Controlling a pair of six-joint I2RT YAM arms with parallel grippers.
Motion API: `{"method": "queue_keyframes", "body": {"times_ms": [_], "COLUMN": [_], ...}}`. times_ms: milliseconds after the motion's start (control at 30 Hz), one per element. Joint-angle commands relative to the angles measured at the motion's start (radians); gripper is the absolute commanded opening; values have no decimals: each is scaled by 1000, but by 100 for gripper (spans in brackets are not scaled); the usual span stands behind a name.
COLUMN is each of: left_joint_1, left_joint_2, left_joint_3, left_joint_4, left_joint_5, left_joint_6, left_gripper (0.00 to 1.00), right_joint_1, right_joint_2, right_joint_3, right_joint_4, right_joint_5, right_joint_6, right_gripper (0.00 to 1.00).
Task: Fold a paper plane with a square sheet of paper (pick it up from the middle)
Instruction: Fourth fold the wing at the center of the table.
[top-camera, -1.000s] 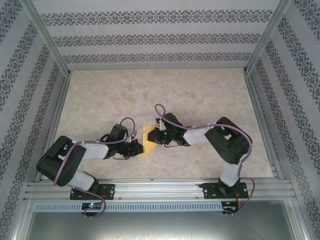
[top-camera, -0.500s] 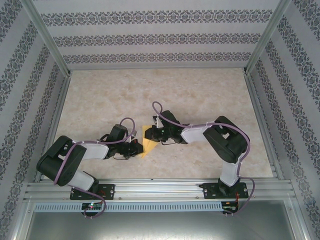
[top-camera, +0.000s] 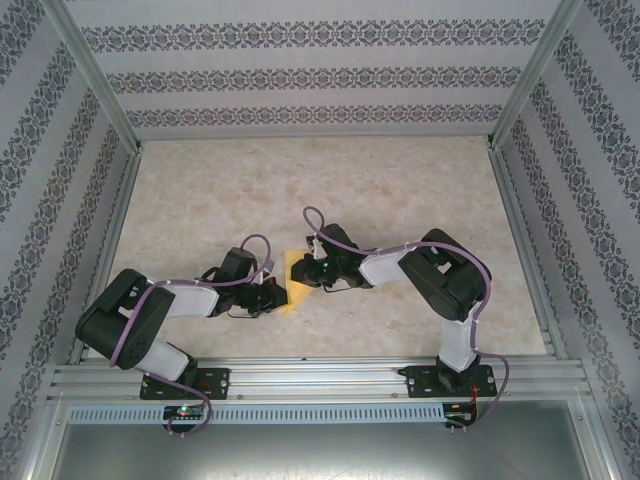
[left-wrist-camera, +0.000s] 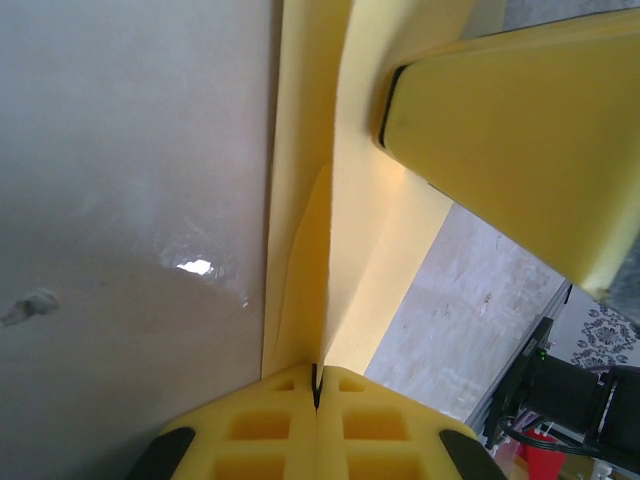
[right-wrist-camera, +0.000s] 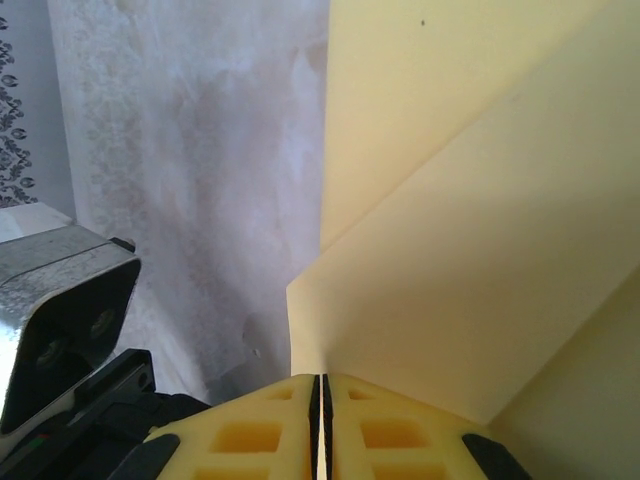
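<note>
The yellow square sheet of paper (top-camera: 297, 292) is folded into layers and held low over the table between both grippers. In the left wrist view my left gripper (left-wrist-camera: 318, 385) is shut on a raised crease of the paper (left-wrist-camera: 365, 230), with a finger of the right gripper (left-wrist-camera: 500, 130) pressing from the upper right. In the right wrist view my right gripper (right-wrist-camera: 321, 388) is slightly open at the corner of a folded flap of the paper (right-wrist-camera: 470, 250). From above, the left gripper (top-camera: 282, 297) and right gripper (top-camera: 303, 271) almost meet at the sheet.
The marble-patterned table (top-camera: 400, 190) stretches behind and to both sides of the grippers. Patterned walls and metal frame posts (top-camera: 100, 80) enclose it. An aluminium rail (top-camera: 320, 375) with the arm bases runs along the near edge.
The right arm has shifted slightly left, bringing its gripper closer to the left one. The visible patch of paper between them has narrowed. The left arm has barely moved.
</note>
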Motion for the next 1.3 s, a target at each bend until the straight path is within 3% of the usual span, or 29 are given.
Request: {"method": "queue_keyframes", "body": {"times_ms": [0, 267, 600, 933, 1067, 1267], "left_joint_1": [11, 10, 11, 11, 9, 2], "left_joint_2": [26, 5, -62, -73, -41, -47], "left_joint_3": [3, 9, 10, 32, 44, 38], "left_joint_4": [-106, -151, -195, -266, -295, -337], "left_joint_5": [-60, -74, -73, -53, -73, -84], "left_joint_6": [15, 32, 50, 101, 113, 122], "left_gripper": [0, 1, 13, 9, 2, 9], "right_joint_1": [-14, -15, -12, -7, -5, -4], "right_joint_2": [27, 58, 50, 56, 57, 54], "right_joint_3": [13, 19, 17, 26, 30, 36], "right_joint_4": [-8, -40, -100, -116, -136, -168], "right_joint_5": [8, 22, 55, 51, 60, 73], "right_joint_6": [-15, -8, -11, -11, -15, -25], "right_gripper": [13, 13, 11, 10, 10, 10]}}
